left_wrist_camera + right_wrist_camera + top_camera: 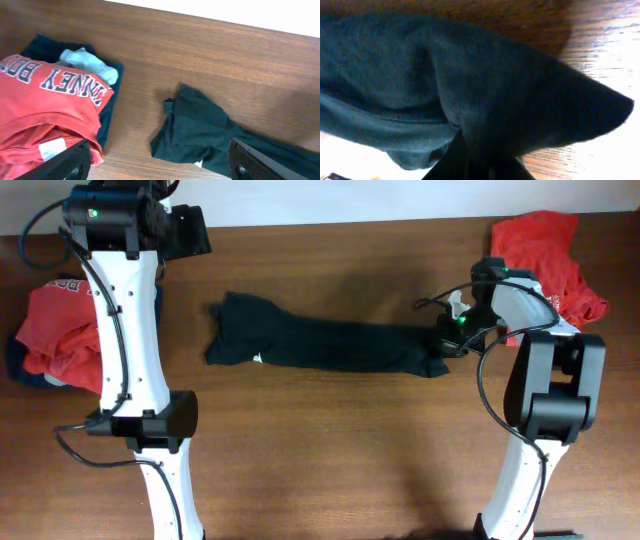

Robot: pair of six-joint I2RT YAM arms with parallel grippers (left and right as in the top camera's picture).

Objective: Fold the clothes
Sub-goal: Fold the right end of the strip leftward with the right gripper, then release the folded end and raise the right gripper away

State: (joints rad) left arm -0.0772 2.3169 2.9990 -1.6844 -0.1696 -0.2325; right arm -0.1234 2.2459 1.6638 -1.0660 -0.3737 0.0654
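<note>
black t-shirt (320,345) is nipped at its bunched end by the closed right pincer (446,344), so lifting may drag several layers together; the left pincer (160,161) is wide open, empty.

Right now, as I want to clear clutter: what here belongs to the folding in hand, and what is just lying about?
In hand: black T-shirt, stretched out; right gripper, shut on its end.
Lying about: piled red lettered shirt, grey garment, navy garment; crumpled red shirt; left gripper, open, empty.
</note>
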